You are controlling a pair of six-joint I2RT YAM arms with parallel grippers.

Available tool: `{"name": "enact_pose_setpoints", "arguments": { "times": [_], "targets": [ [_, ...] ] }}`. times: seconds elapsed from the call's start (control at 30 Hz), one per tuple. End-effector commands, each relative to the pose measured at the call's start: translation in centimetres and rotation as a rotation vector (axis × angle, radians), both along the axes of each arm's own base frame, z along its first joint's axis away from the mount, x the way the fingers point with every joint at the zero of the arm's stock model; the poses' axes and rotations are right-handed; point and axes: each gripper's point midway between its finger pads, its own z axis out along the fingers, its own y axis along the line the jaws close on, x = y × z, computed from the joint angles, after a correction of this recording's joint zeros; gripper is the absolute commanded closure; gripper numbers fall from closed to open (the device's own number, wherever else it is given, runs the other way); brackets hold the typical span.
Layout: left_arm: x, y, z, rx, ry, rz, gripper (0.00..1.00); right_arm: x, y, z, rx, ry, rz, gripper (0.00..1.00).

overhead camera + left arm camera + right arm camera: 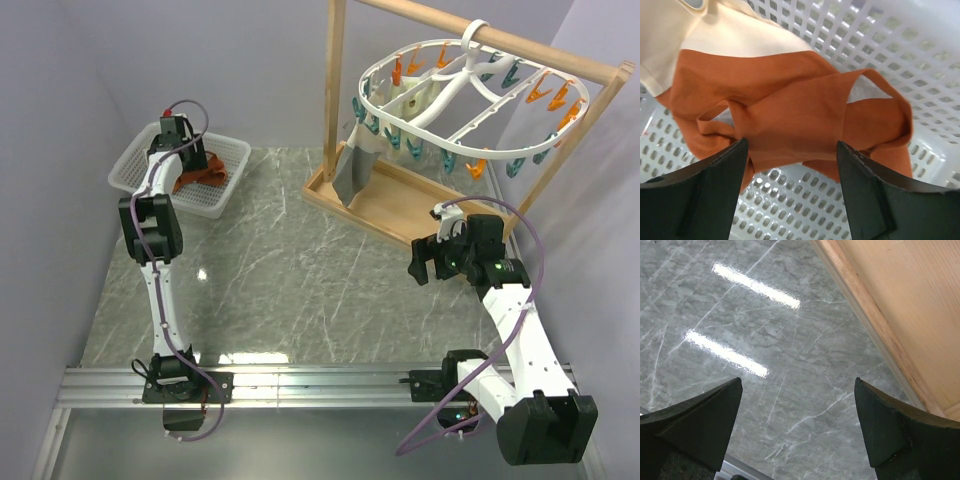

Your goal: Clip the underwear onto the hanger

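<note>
Left wrist: underwear (790, 115) in basket (920, 60)

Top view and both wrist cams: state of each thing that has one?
underwear: crumpled in the basket, not clipped
basket: on the table, holding the underwear
left gripper: fingers open, straddling the underwear, no grip
right gripper: fingers open, empty, above the table
hanger: hooked on the wooden rod
grey cloth: hanging from the hanger
cream cloth: hanging from the hanger
</note>
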Motion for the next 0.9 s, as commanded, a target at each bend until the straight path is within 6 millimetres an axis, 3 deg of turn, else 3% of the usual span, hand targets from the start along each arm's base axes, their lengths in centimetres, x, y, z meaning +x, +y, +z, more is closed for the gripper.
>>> {"name": "enact_pose_setpoints", "arguments": {
  "times": [0.0,0.1,0.13,0.2,0.23,0.3,0.33,0.4,0.5,0.53,0.6,0.63,0.7,0.73,0.8,0.87],
  "targets": [
    [1.6,0.2,1.9,0.004,-0.068,-0.016,0.23,0.9,-0.2,1.2,-0.001,-0.037,-0.008,0.0],
    [1.6,0.2,1.9,0.007,-0.067,-0.015,0.34,1.0,-0.2,1.2,-0.003,-0.038,-0.012,0.0],
    [1.7,0.2,2.5,0.009,-0.081,-0.017,0.44,1.0,-0.3,1.3,-0.003,-0.04,-0.014,0.0],
    [1.8,0.1,3.6,0.007,-0.104,-0.023,0.54,1.0,-0.3,1.4,-0.002,-0.042,-0.015,0.0],
    [1.9,-0.1,5.0,0.007,-0.127,-0.03,0.68,1.0,-0.2,1.4,-0.002,-0.042,-0.013,0.0],
    [2.2,-0.3,7.4,0.009,-0.166,-0.049,0.79,1.1,-0.3,1.5,-0.001,-0.045,-0.014,0.0],
    [2.1,-0.5,9.1,0.022,-0.185,-0.06,0.9,1.1,-0.3,1.4,-0.001,-0.042,-0.014,0.0],
    [2.0,-0.8,13.7,0.055,-0.255,-0.08,1.0,1.1,-0.1,1.6,0.005,-0.043,-0.011,0.0],
    [1.1,-1.8,18.4,0.105,-0.313,-0.118,1.0,1.1,0.0,1.8,0.01,-0.047,-0.007,0.0],
    [0.0,-2.0,21.8,0.16,-0.356,-0.141,1.0,1.1,0.0,1.8,0.013,-0.047,-0.006,0.0],
    [-1.1,-3.4,24.1,0.181,-0.389,-0.182,1.0,1.2,0.1,2.1,0.015,-0.053,-0.002,0.0],
    [-2.6,-3.8,27.6,0.192,-0.447,-0.196,1.0,1.2,0.2,2.2,0.02,-0.057,-0.002,0.0],
    [-4.1,-4.9,29.3,0.175,-0.473,-0.227,1.0,1.2,0.3,2.4,0.027,-0.058,0.002,0.0],
    [-5.6,-5.5,32.2,0.163,-0.524,-0.24,1.0,1.3,0.4,2.5,0.029,-0.061,0.004,0.0],
    [-7.3,-6.5,34.4,0.136,-0.552,-0.268,1.0,1.3,0.4,2.6,0.033,-0.059,0.004,0.0],
    [-9.5,-8.1,38.1,0.092,-0.62,-0.319,1.0,1.4,0.6,2.8,0.039,-0.063,0.009,0.0]
  ]
}}
